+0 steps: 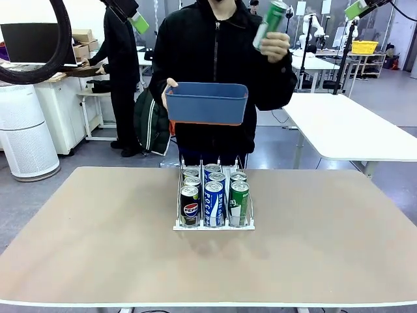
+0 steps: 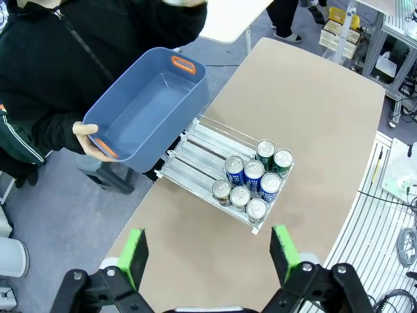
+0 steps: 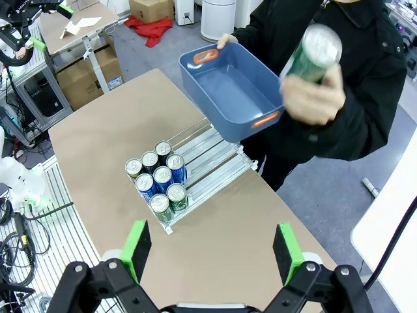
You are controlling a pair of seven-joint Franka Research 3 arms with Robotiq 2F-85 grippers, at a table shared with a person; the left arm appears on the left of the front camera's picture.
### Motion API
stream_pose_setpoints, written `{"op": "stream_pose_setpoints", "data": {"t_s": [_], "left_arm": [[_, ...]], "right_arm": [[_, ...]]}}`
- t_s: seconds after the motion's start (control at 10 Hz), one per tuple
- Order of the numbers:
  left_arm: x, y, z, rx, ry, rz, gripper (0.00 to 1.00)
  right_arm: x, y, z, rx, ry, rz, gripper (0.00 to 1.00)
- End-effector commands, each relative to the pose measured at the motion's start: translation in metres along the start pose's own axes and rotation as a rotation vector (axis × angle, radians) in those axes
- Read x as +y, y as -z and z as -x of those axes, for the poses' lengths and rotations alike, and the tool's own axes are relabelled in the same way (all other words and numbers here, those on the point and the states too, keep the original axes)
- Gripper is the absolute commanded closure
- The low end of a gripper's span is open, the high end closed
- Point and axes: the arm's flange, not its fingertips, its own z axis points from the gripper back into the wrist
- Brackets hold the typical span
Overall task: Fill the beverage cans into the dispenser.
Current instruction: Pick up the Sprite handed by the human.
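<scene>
The white-based dispenser point(image 1: 214, 227) stands mid-table, its front end packed with several beverage cans: a black Pepsi can point(image 1: 189, 207) leads the left lane, a blue-and-white can point(image 1: 214, 203) the middle, a green can point(image 1: 239, 202) the right. The back of the dispenser's lanes point(image 2: 202, 153) point(image 3: 215, 163) lies bare. Behind it a person lifts a green can point(image 1: 270, 19) point(image 3: 313, 52) in one hand and holds an empty blue tub point(image 1: 207, 103) point(image 2: 146, 107) point(image 3: 231, 91) in the other. My left gripper point(image 2: 208, 254) and right gripper point(image 3: 212, 251) hang open high above the table.
The tan table point(image 1: 98, 235) has wide free room left, right and in front of the dispenser. A white table point(image 1: 352, 124) stands behind on the right, a white air purifier point(image 1: 26, 130) at the far left. Another person stands at a desk farther back.
</scene>
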Motion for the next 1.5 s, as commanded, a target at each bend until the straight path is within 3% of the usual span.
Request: {"op": "stream_pose_setpoints", "data": {"t_s": [0.0, 1.4], "left_arm": [[0.0006, 0.0001, 0.0001, -0.008, -0.007, 0.009, 0.00], [0.0006, 0.0001, 0.0001, -0.008, -0.007, 0.009, 0.00]], "right_arm": [[0.0005, 0.0004, 0.0002, 0.000, 0.002, -0.001, 0.00], [0.0005, 0.0004, 0.0002, 0.000, 0.002, -0.001, 0.00]]}}
